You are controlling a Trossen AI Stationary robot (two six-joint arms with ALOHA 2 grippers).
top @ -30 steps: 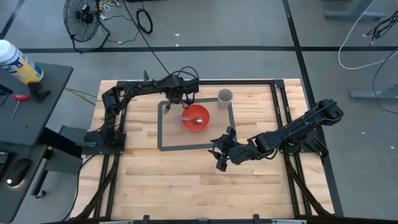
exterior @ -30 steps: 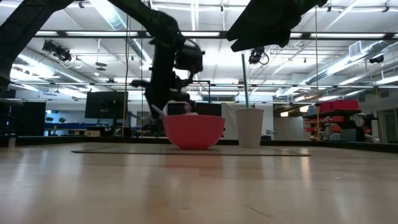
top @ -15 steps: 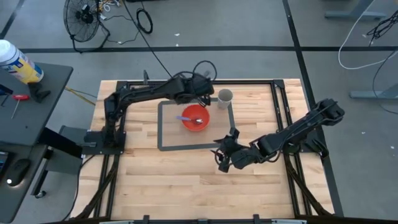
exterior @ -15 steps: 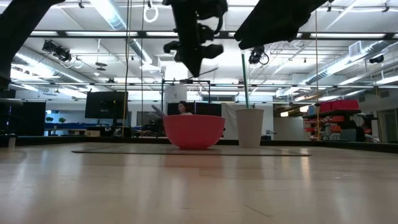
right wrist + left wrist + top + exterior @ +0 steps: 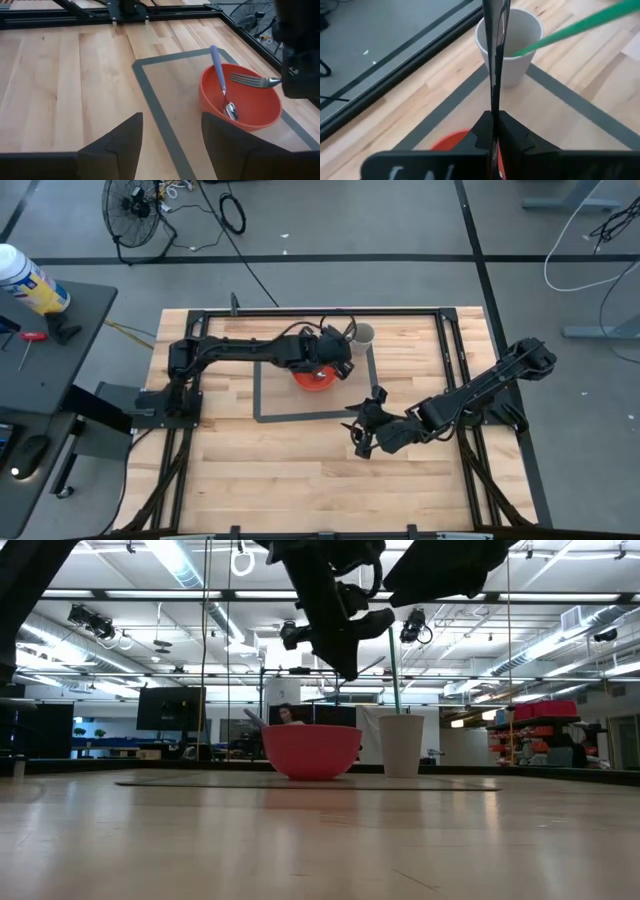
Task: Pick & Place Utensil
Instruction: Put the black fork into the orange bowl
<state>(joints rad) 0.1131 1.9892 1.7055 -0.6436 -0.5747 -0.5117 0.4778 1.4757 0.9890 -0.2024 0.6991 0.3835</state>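
Metal fork [image 5: 252, 80] is pinched in the left gripper [image 5: 338, 360], lifted above the orange bowl [image 5: 312, 380]; the pick looks done, the placing into the white cup [image 5: 362, 335] at one o'clock remains. A purple-handled spoon [image 5: 220, 82] lies in the bowl, seen best from the right wrist. The left wrist view shows the cup's inside. Right gripper [image 5: 360, 435] waits at four o'clock over the tabletop [image 5: 260, 470], fingers spread and empty.
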